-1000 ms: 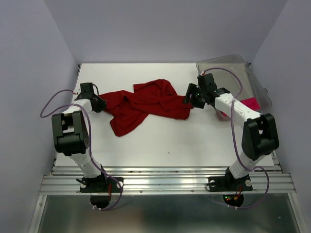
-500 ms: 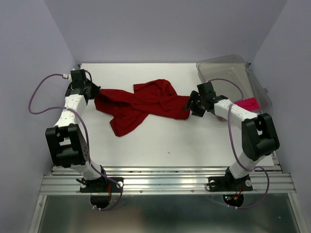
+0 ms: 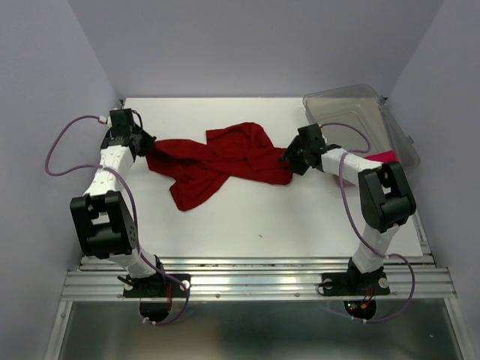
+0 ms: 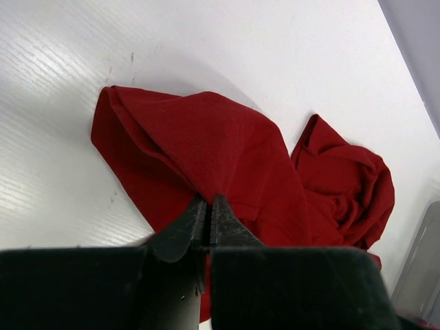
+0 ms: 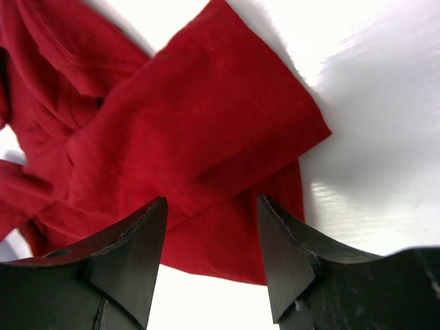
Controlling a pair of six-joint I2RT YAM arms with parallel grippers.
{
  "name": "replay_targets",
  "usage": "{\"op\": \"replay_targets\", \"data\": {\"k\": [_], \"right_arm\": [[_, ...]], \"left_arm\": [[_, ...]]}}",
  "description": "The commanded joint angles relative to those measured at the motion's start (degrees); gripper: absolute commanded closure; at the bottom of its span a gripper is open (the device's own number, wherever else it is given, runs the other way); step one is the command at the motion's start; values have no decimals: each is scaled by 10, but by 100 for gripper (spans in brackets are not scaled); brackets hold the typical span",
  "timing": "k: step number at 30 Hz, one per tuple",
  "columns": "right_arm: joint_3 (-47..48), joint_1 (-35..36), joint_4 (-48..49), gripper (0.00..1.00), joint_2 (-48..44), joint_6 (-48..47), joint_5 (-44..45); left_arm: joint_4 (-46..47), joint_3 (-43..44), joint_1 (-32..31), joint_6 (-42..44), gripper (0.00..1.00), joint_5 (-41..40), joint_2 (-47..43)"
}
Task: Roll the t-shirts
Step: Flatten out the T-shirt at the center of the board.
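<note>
Crimson t-shirt [image 3: 217, 161]: is being stretched, crumpled, across the middle of the white table [image 3: 262, 217], between both grippers.
Left gripper [image 4: 208, 201]: is being pressed closed on the shirt's left end, a fold being pinched at the fingertips.
Right gripper [image 5: 212, 201]: jaws are being held moderately apart over the shirt's right end; nothing is being gripped.
Magenta t-shirt [image 3: 386, 157]: is being partly hidden by the right arm, inside the clear bin [image 3: 352, 97], far right.

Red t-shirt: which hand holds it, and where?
The left hand pinches a fold at the left end of the red t-shirt; the right hand holds nothing.
</note>
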Motion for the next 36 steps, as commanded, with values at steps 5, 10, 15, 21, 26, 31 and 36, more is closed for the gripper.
{"op": "replay_targets", "data": {"k": [5, 10, 15, 21, 26, 31, 36], "right_arm": [[5, 0, 63, 42, 18, 70, 4], [14, 0, 67, 44, 41, 83, -1], [15, 0, 71, 43, 45, 85, 1], [32, 0, 71, 76, 62, 87, 27], [49, 0, 66, 97, 47, 64, 52], [78, 0, 48, 99, 35, 34, 73], [114, 0, 23, 77, 46, 5, 67]], "left_arm": [[2, 14, 2, 19, 100, 12, -3], [3, 9, 2, 19, 100, 14, -5], [3, 9, 2, 20, 100, 15, -7], [0, 12, 3, 23, 100, 16, -7], [-9, 17, 2, 31, 100, 10, -10], [-12, 22, 2, 37, 100, 5, -10], [-13, 26, 2, 42, 100, 3, -9]]}}
